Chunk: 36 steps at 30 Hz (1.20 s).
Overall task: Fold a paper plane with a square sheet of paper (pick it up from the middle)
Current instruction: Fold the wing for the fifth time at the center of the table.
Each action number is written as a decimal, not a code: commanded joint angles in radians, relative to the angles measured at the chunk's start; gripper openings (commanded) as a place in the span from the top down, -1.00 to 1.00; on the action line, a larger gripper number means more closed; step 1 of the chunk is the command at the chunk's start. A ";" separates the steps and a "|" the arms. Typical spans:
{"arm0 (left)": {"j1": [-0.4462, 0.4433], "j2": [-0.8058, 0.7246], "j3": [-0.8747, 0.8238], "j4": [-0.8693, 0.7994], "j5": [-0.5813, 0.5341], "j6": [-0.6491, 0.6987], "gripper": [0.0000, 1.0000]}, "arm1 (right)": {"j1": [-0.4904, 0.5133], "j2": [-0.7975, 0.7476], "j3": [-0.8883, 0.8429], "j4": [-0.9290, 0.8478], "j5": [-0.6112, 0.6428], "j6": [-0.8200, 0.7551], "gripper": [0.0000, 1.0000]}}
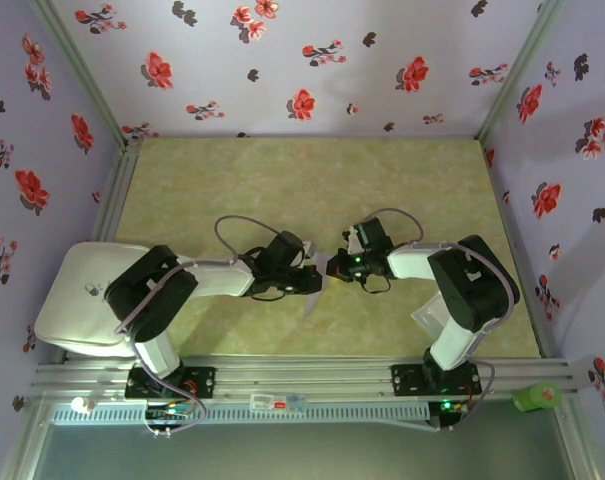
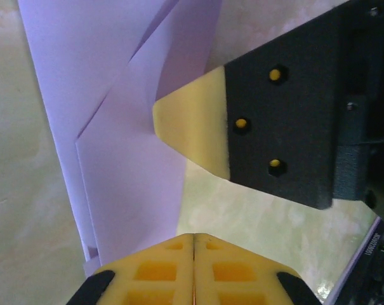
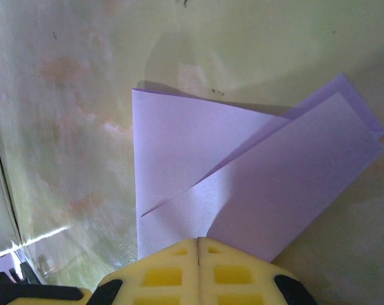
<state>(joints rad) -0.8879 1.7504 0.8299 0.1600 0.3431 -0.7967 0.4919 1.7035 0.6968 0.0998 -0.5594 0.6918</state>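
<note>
Mid-fold on the square sheet of paper (image 3: 242,178): lavender, doubled into overlapping layers with slanted creases, flat on the table (image 1: 282,180) directly ahead of and partly under both claw tips. Left claw (image 2: 193,244) together, right claw (image 3: 198,244) together, neither visibly pinching anything; seemingly pressing creases down. Next, probably: pin with one tip, lift a flap edge with the other, align before flattening.

Lavender walls (image 1: 312,70) printed with red flowers enclose a pale green marbled table (image 1: 282,180).
</note>
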 commanded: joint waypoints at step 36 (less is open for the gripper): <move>-0.040 0.042 -0.008 -0.164 -0.066 0.068 1.00 | -0.193 0.003 0.103 -0.091 0.120 0.040 0.90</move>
<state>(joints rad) -0.9127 1.7844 0.8379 0.1200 0.2840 -0.7334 0.3103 1.7096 0.7540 0.0826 -0.4808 0.7719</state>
